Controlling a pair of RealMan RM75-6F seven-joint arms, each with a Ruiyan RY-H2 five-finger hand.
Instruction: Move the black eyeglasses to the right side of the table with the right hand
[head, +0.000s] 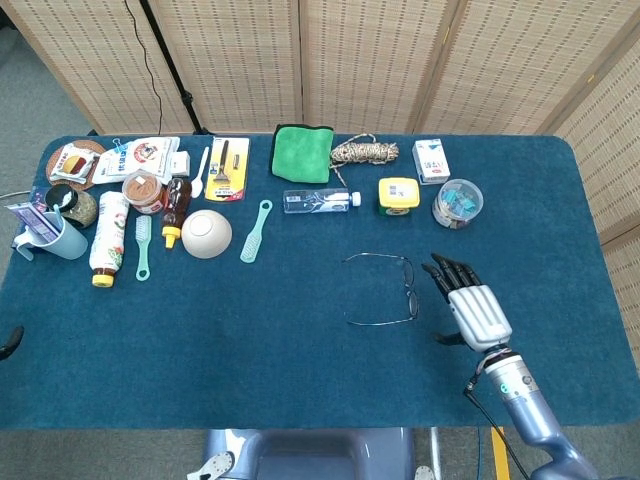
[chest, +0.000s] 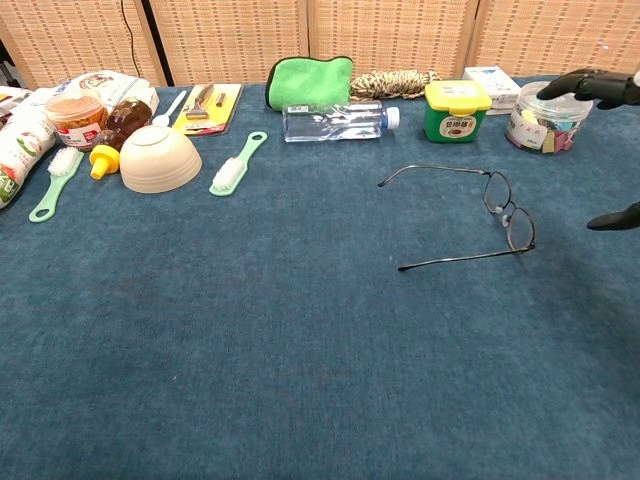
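Observation:
The black thin-framed eyeglasses (head: 385, 288) lie unfolded on the blue table, arms pointing left; the chest view shows the eyeglasses (chest: 478, 215) right of centre. My right hand (head: 468, 303) hovers just to their right, fingers spread apart and pointing away from me, holding nothing. In the chest view only the fingertips (chest: 590, 84) and thumb tip of that hand enter at the right edge. My left hand shows only as a dark tip (head: 8, 342) at the left edge of the head view, too little to tell its state.
Along the back stand a clear tub of clips (head: 457, 203), a yellow-lidded jar (head: 398, 196), a water bottle (head: 320, 200), a green cloth (head: 303, 152), a rope bundle (head: 364, 151) and a white box (head: 431, 160). Bowl (head: 206, 233), brushes and food items crowd the back left.

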